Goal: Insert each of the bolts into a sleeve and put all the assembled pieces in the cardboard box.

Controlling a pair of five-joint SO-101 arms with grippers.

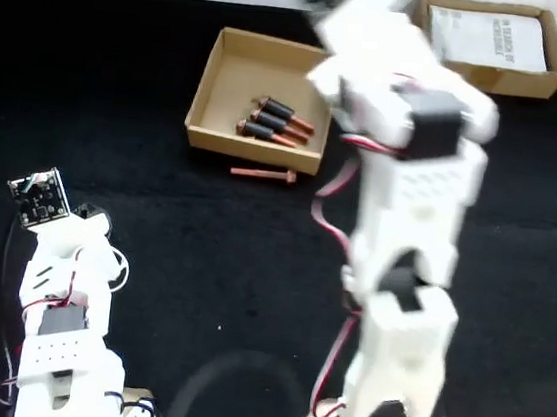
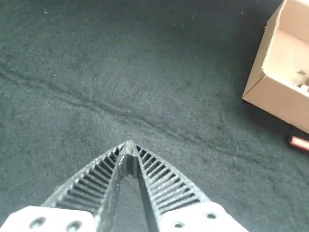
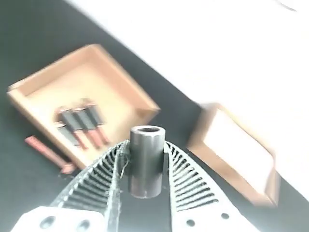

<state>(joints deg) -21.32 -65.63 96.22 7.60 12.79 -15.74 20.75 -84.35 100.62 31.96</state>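
Note:
My right gripper (image 3: 145, 159) is shut on a dark metal sleeve (image 3: 146, 162), held upright above the table. Beyond it lies the cardboard box (image 3: 120, 82) with three assembled bolt-and-sleeve pieces (image 3: 79, 123) inside, and a lone copper bolt (image 3: 46, 152) rests on the black mat just outside the box. From the high view, the box (image 1: 218, 81) holds the three pieces (image 1: 273, 122) and the loose bolt (image 1: 262, 174) lies in front of its near wall. My left gripper (image 2: 128, 147) is shut and empty, low over the mat at the near left.
A second cardboard box (image 1: 494, 42) with a white sheet inside sits at the far right. The right arm (image 1: 406, 233) rises tall over the table's right half. Black mat (image 1: 202, 260) covers the table.

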